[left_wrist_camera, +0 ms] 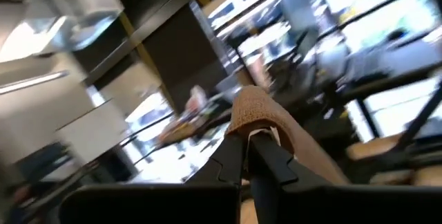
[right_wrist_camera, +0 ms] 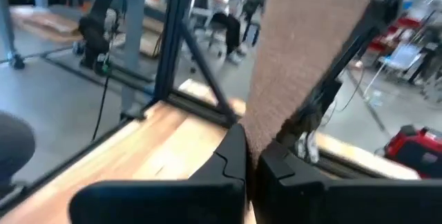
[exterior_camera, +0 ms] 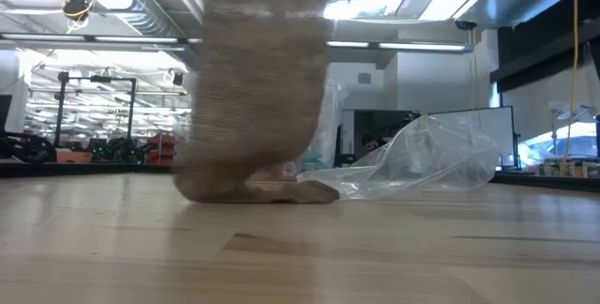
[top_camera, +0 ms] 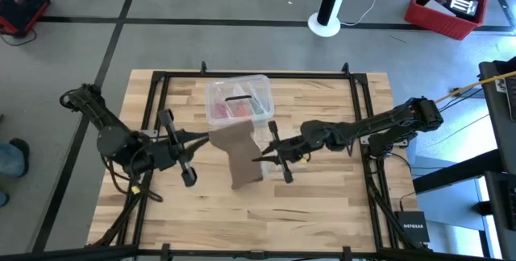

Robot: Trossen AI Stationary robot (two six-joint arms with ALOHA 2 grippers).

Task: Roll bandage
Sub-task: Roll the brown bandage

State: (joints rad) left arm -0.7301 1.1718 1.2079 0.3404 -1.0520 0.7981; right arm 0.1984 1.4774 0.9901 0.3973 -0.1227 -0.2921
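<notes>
Your right gripper (top_camera: 260, 159) and left gripper (top_camera: 206, 138) are both pinched shut on the bandage (top_camera: 241, 155), which hangs near the table's (top_camera: 322, 205) middle, its end on the wood; it looks limp, so grip at its edges.

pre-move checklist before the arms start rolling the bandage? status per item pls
1. Left gripper shut on the bandage: ok, fabric draped over the closed fingertips.
2. Right gripper shut on the bandage: ok, strip pinched between the fingers.
3. Bandage lifted: partly, its lower end rests on the table.
4. Strip flat, no twist: cannot tell.
5. Plastic box clear of the strip: not ok, right next to it.
6. Plastic bag clear of the strip: not ok, it lies close behind.
</notes>
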